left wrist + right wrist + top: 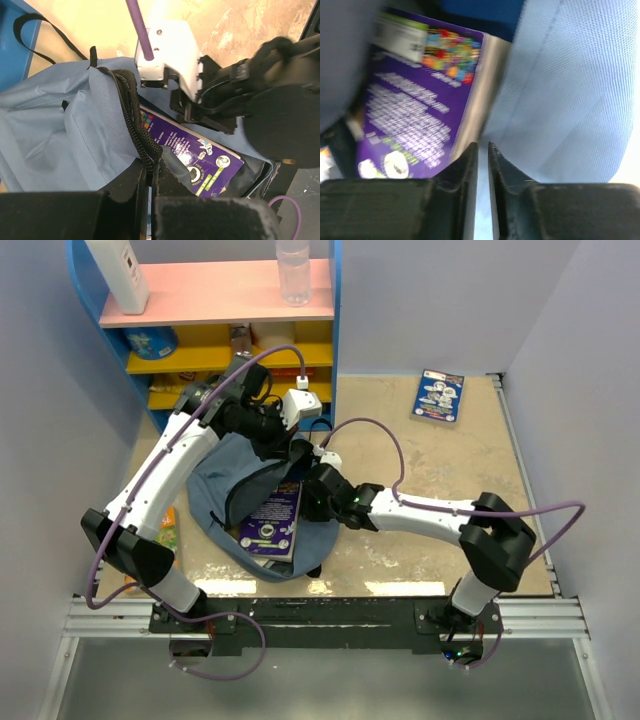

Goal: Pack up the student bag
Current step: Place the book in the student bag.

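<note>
Left gripper (150,167): closed tight. Its two black fingers pinch the black zipper edge (132,112) of the student bag (60,135) and hold that edge up.
Right gripper (483,150): its fingers are almost together, with only a thin slit between them. The wrist picture is blurry, but one can see that nothing is pinched there.
What is by the right gripper: the tips are down at the bag's mouth. The purple book (415,110) is on one side of them and light blue bag cloth on the other.
Purple book: it lies flat in the open mouth of the bag, with its cover facing up. Some of it is tucked under the bag's cloth.
Student bag: it lies on the table (440,470) between the two arms, toward the left side and just in front of the shelf (335,300). It is soft, blue-grey and slumped, and its mouth is open.
Black strap (45,27): it makes a loop on the table beside the bag.
Arms: the left arm reaches over the far side of the bag. The right arm comes in from the right.
Blue book (438,395): it lies flat at the far right of the table, well apart from the bag.
Shelf: a clear bottle (293,270) and a white box (120,275) are on its pink top.
</note>
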Robot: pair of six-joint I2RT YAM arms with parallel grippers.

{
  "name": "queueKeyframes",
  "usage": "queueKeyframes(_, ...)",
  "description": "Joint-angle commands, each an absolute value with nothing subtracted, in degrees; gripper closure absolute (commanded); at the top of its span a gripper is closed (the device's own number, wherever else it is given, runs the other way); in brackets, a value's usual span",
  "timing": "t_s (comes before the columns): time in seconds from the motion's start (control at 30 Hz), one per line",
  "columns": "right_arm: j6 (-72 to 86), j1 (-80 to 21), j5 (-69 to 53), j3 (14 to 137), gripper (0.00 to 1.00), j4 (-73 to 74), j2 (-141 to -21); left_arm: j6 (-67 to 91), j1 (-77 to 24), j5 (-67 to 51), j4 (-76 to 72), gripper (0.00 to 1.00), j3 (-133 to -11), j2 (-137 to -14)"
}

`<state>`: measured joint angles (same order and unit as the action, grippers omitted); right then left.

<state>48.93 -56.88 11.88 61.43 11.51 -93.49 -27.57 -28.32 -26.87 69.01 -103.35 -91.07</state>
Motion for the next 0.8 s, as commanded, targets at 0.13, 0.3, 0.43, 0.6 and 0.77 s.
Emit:
queueKeyframes(0.13,49.1,-57.0,14.6,63.3,0.94,6.2,-97.3,-27.0,-28.6,-31.9,67.7,1.00,-108.0,-88.4)
queueKeyframes(0.3,49.7,-56.9,12.7,67.3,0.99,2.6,-99.9,-27.2,-28.7,-33.1,67.8,1.00,-107.6,-88.8)
queueKeyframes(0.43,48.3,-55.4,13.4,69.0,0.94,2.6,-99.1,-27.8,-28.7,-32.7,67.9,1.00,-106.8,-88.4)
queueKeyframes(0.6,48.9,-41.5,11.6,58.7,0.65,2.9,-88.1,-28.9,-28.7,-31.8,66.5,1.00,-102.8,-86.6)
queueKeyframes(0.77,45.4,-26.4,9.0,59.4,0.47,6.9,-84.1,-29.3,-28.6,-32.4,64.2,1.00,-99.5,-86.5)
